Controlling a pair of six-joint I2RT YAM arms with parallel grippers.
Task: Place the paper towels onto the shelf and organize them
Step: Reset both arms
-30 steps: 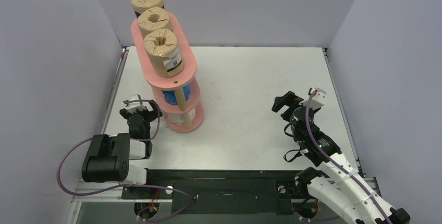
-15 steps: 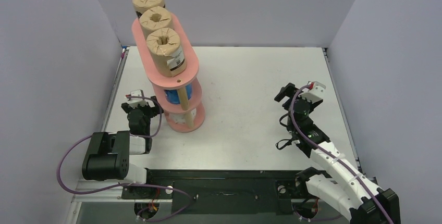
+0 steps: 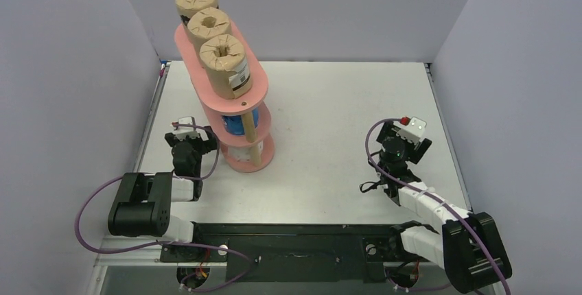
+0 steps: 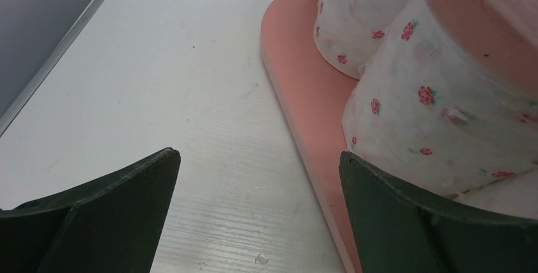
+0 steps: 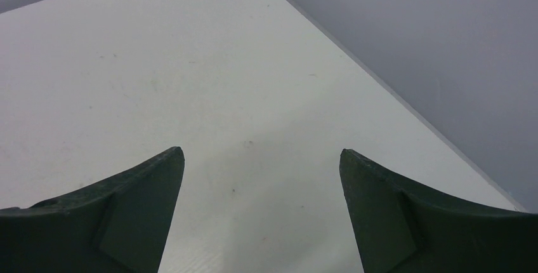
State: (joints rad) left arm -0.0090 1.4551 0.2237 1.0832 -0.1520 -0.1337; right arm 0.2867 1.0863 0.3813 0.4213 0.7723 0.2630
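The salmon-pink shelf [image 3: 255, 90] stands at the table's left. Three brown paper towels [image 3: 225, 62] line its top board. A blue roll [image 3: 238, 125] shows on the middle tier. White rolls with pink dots [image 4: 438, 108] stand on the bottom board [image 4: 303, 89]. My left gripper [image 3: 188, 145] is low beside the shelf's foot, open and empty [image 4: 257, 159]; its right finger [image 4: 406, 216] overlaps the bottom board's edge, and I cannot tell if they touch. My right gripper [image 3: 401, 141] hangs open over bare table [image 5: 261, 155], far from the shelf.
Grey walls [image 3: 82, 68] close in the table on the left, back and right. In the right wrist view the right wall [image 5: 431, 51] meets the table's edge. The arms' black base rail [image 3: 288, 243] runs along the near edge.
The shelf has shifted a little to the right, and my left gripper has moved right with it. My right arm has drawn back toward its base and turned toward the right wall.
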